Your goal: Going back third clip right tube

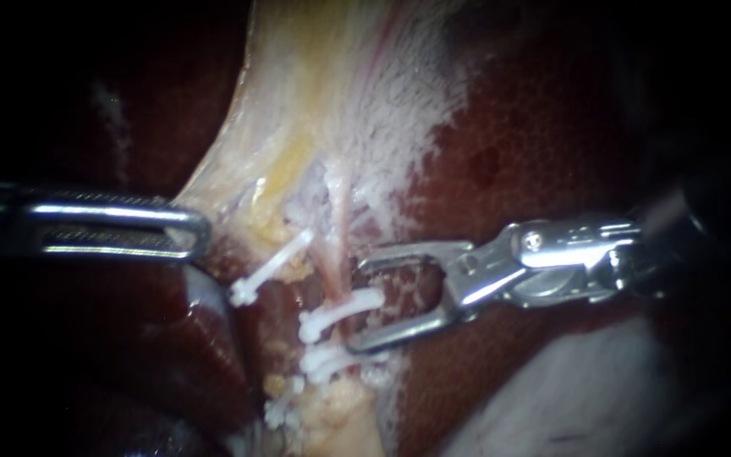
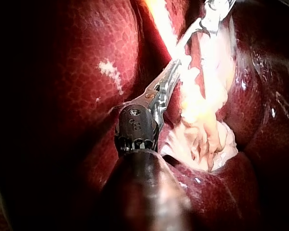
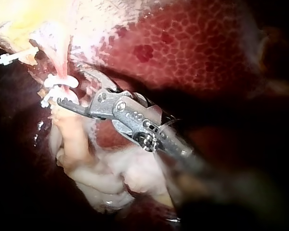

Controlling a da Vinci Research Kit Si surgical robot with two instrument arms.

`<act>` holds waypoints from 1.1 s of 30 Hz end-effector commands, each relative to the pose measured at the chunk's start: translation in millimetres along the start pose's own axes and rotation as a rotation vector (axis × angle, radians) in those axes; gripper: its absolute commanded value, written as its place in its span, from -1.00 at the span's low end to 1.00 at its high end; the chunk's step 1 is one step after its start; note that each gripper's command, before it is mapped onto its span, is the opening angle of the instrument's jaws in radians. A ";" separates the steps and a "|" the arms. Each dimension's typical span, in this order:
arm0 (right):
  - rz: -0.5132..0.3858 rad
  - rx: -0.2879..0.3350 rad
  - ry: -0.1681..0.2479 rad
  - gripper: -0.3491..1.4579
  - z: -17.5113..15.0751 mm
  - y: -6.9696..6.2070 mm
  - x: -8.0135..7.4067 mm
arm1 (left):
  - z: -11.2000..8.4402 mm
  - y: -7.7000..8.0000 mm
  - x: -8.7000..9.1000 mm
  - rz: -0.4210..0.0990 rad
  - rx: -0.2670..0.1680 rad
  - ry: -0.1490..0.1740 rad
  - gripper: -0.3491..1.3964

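Three white clips sit across the pink right tube (image 1: 334, 254): an upper clip (image 1: 340, 309) and two close together below it. My right instrument (image 1: 355, 305) comes in from the right with its jaws open, one above and one below the upper clip, not pressing on it. In the right wrist view the same jaws (image 3: 70, 89) stand open beside the clips (image 3: 58, 82). Another clip (image 1: 268, 267) lies further left on the left tube. My left instrument (image 1: 200, 230) is shut on the edge of the pale tissue (image 1: 213, 182), also visible in the left wrist view (image 2: 176, 65).
Dark red liver (image 1: 535, 127) lies right of and behind the tubes. The pale yellow gallbladder tissue (image 1: 315, 85) stretches upward. Yellow fatty crumbs (image 1: 332, 406) sit below the clips. A blurred pale mass (image 1: 568, 389) fills the lower right corner.
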 end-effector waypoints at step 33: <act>-0.044 -0.047 0.003 0.05 -6.6 -1.7 0.5 | 5.1 5.2 7.7 -0.035 -0.028 0.046 -1.00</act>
